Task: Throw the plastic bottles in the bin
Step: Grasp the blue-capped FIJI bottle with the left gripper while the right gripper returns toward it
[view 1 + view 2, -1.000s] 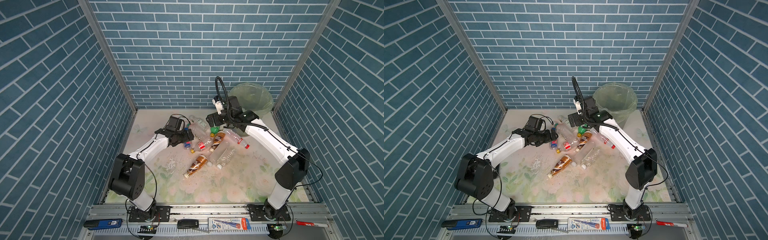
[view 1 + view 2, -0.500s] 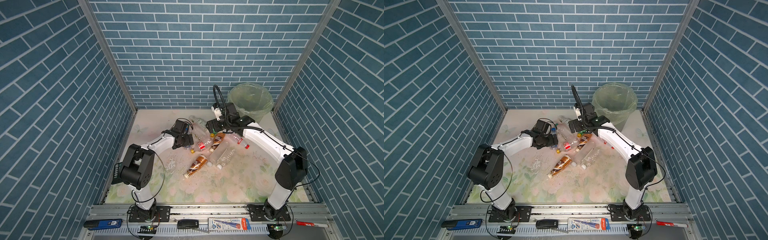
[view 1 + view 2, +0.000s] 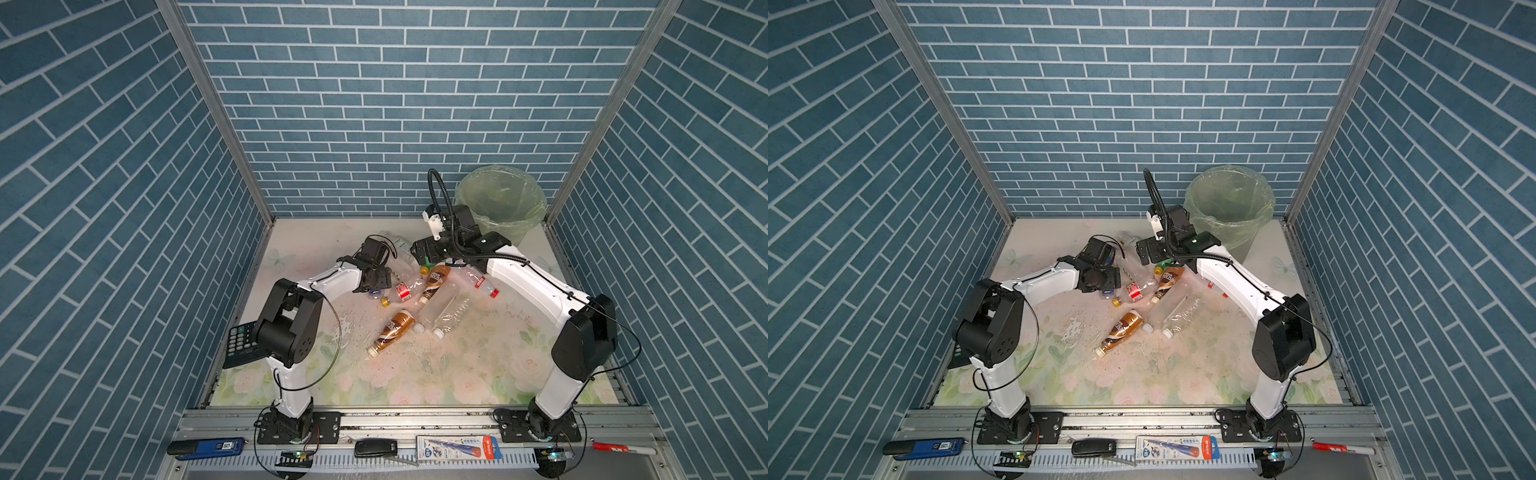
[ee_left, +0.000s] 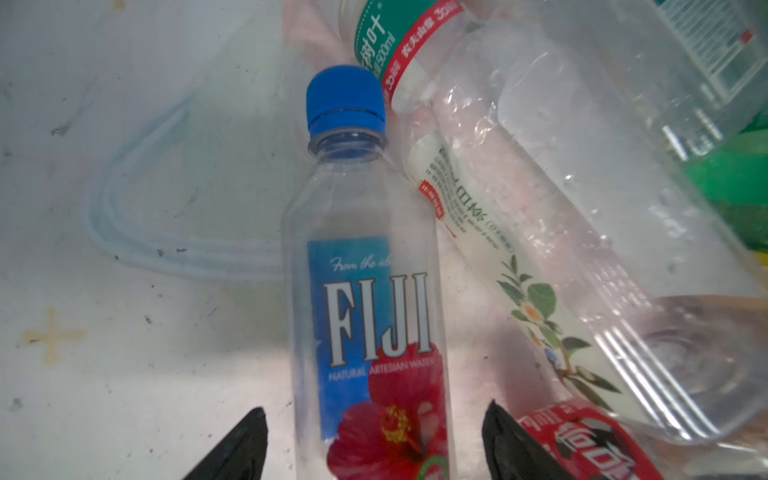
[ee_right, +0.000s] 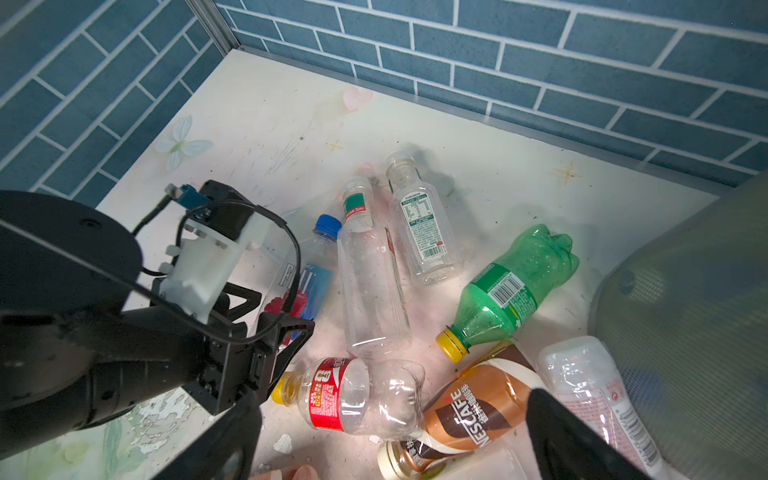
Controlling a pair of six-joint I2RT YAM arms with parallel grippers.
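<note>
On the surface (image 4: 124,374), left tool (image 4: 374,407): open, astride blue-capped bottle (image 4: 365,291).
Bottle: light, slick, probably crushable; hold mid-body.
Right tool (image 5: 392,397): wide open, empty.

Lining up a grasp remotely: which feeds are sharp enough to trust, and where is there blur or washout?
Left wrist view: Fiji bottle sharp, label legible; table washed out; left fingers dark and soft. Right wrist view: green bottle crisp; right fingers and bin blurred up close. Both top views: even light, brown bottle small but clear.
</note>
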